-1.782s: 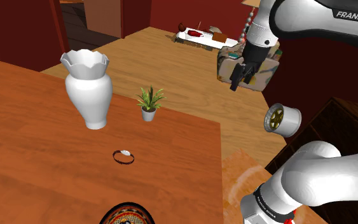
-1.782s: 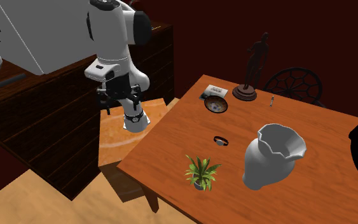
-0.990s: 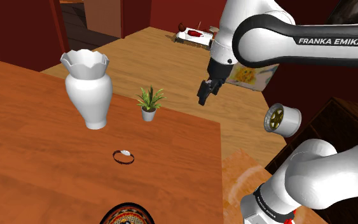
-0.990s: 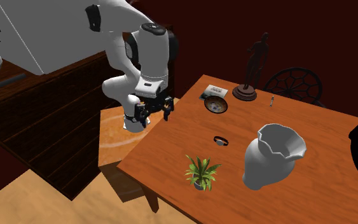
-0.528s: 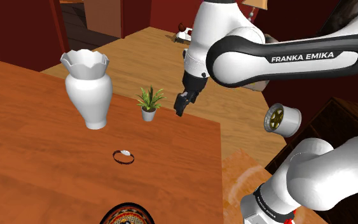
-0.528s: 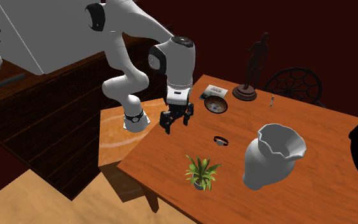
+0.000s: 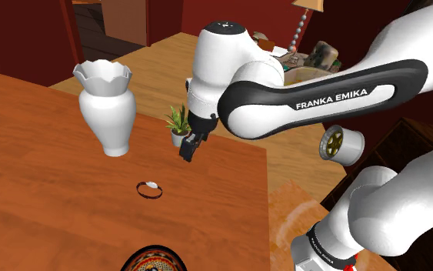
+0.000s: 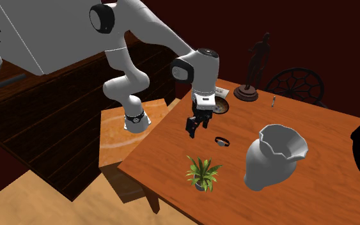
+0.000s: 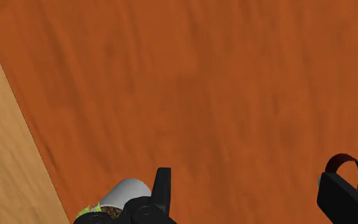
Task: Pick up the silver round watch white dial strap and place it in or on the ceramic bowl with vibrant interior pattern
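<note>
In the shoulder view, starting from its left, we see a white vase [image 7: 107, 108] with a scalloped rim standing upright on the wooden table [image 7: 38, 200]. To its right and nearer the camera the watch [image 7: 150, 189] lies on the table top, a dark strap loop with a pale dial, and nothing touches it. Below it the patterned bowl [image 7: 154, 260] is cut off by the bottom edge; watch and bowl are apart. Further right a small potted plant [image 7: 178, 125] stands near the table's far edge. The gripper [image 7: 185, 152] hangs just beside it, above the table and up and to the right of the watch. The white arm [image 7: 299, 96] stretches away to the right.

In the second exterior view the gripper [image 8: 193, 128] hovers over the table, with the potted plant [image 8: 202, 172] below it in the picture. To its right come the patterned bowl [image 8: 219, 106], the watch [image 8: 222, 140], the vase [image 8: 273, 156] and a dark statuette [image 8: 256, 67].

In the wrist view the fingers [image 9: 163, 188] stand apart with only bare table [image 9: 234, 76] between them, so the gripper [image 9: 247, 184] is spread and holds nothing. The potted plant [image 9: 125, 192] sits beside one finger. The watch [image 9: 352, 167] shows as a dark loop just past the other finger.
</note>
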Action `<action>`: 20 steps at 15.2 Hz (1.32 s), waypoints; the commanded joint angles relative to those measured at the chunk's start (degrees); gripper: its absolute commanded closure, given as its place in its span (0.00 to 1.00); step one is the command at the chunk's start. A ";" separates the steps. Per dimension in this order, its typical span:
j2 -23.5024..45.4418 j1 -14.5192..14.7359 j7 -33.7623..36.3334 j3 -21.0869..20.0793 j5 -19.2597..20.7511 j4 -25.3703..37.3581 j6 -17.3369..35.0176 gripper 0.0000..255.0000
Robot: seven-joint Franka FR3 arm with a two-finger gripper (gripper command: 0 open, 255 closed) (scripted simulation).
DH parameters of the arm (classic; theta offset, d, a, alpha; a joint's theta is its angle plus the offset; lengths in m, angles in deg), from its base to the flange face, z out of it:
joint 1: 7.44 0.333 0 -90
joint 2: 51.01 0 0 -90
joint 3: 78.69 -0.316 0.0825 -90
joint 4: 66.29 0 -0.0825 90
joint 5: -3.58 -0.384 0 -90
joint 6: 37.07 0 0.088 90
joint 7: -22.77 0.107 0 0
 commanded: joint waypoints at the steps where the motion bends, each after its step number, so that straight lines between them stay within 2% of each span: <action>1: 2.79 0.62 1.46 -1.86 1.26 1.04 1.93 0.00; 5: 9.31 1.70 5.18 -5.43 5.38 4.04 5.23 0.00; 9: 16.32 3.27 9.68 -8.29 11.16 7.73 7.56 0.00; 16: 20.55 3.13 12.53 -7.59 15.39 6.57 11.95 0.00; 20: 20.92 3.14 12.79 -7.50 15.77 6.50 12.30 0.00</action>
